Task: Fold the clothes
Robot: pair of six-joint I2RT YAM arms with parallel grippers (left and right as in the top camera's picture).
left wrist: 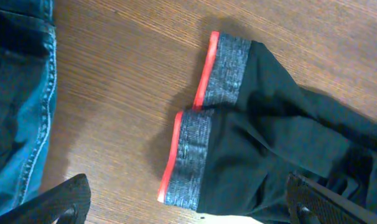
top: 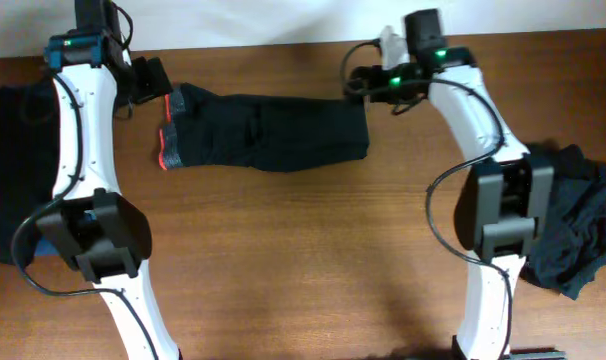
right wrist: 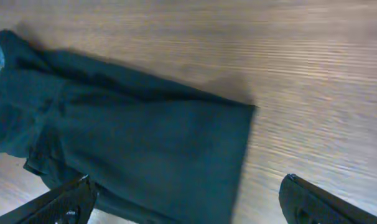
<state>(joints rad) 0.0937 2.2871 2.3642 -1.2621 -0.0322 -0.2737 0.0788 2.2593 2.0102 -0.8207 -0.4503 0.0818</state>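
Observation:
The black trousers (top: pixel 273 130) lie folded into a band across the far middle of the table. Their grey waistband (left wrist: pixel 201 143) with its red edge points left. My left gripper (top: pixel 149 82) hovers over that waistband end, and in the left wrist view it (left wrist: pixel 188 208) is open, with nothing between the jaws. My right gripper (top: pixel 356 87) is over the trousers' right end (right wrist: pixel 145 143). Seen from the right wrist, it (right wrist: pixel 188 208) stands open above the cloth and holds nothing.
Dark clothes (top: pixel 13 170) are heaped at the table's left edge, with blue denim (left wrist: pixel 20 112) close to the waistband. Another dark crumpled pile (top: pixel 583 230) sits at the right edge. Both arm bases (top: pixel 93 235) (top: pixel 503 205) stand on the near half of the wooden table (top: pixel 303 260).

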